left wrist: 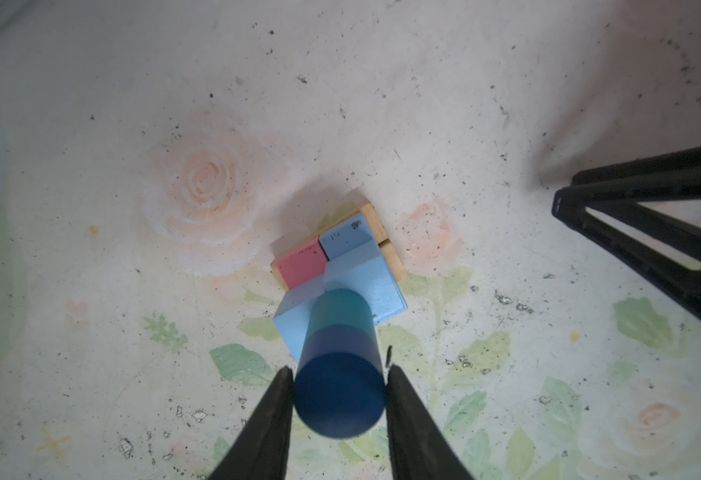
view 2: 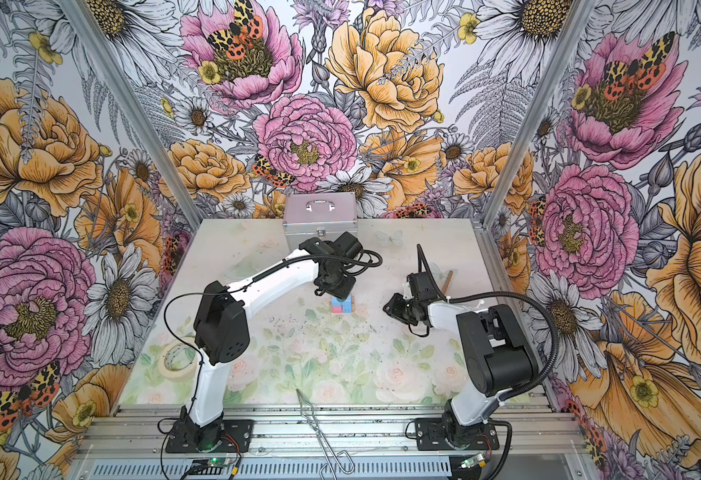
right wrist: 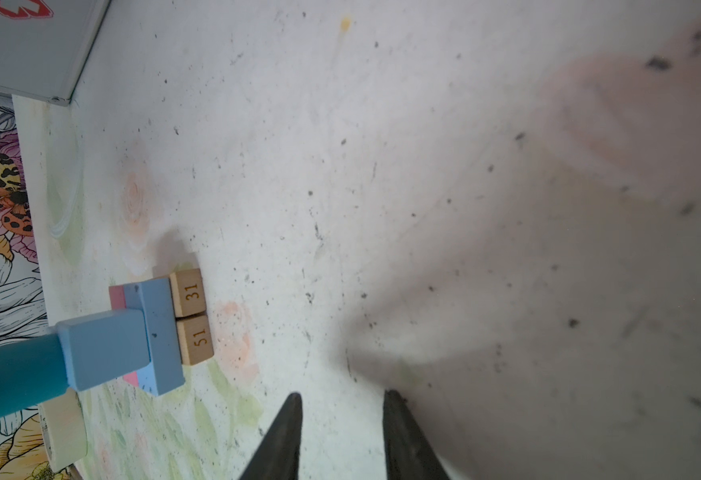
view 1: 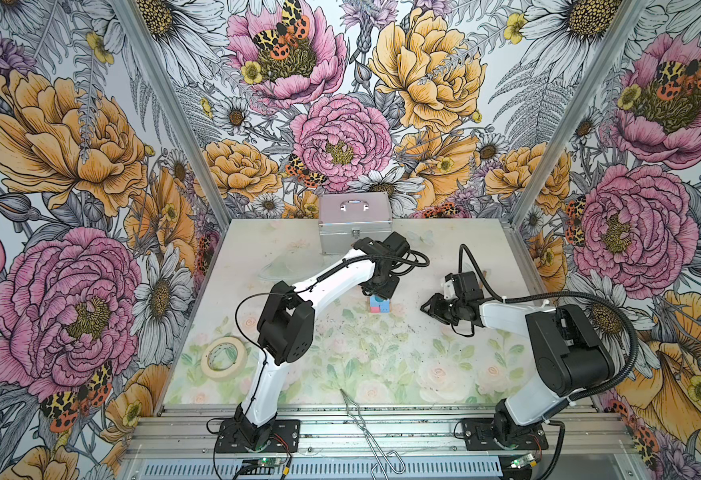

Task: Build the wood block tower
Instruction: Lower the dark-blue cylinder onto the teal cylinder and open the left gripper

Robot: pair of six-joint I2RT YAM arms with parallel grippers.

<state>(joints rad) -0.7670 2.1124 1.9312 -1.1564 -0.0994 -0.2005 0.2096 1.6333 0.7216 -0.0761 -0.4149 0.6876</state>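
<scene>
- Currently the tower (view 1: 379, 306) sits mid-worktop (view 1: 340, 374), dark blue cylinder (left wrist: 339, 395) upright on top.
- Left fingers (left wrist: 271, 428) flank the cylinder; we can't tell if they're gripping. Right fingers (right wrist: 282, 436) apart, empty.
- We judge it light, stiff, slick: pinch the curved sides.

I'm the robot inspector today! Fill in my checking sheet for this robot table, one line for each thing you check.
Surface: table with a faded flower print and many dark specks.
Job's things: tower standing, made of tan planks, pink slab, light blue slab, light blue block, teal cylinder, and dark blue cylinder on top.
Clutter: silver case, tape roll, metal tongs.
End effectors: left end effector straddles the dark blue cylinder, grip unclear; right end effector open, empty, beside the tower.
Cables: black cables loop along both arms, none on the tower.
Surroundings: flowery wallpaper walls.
</scene>
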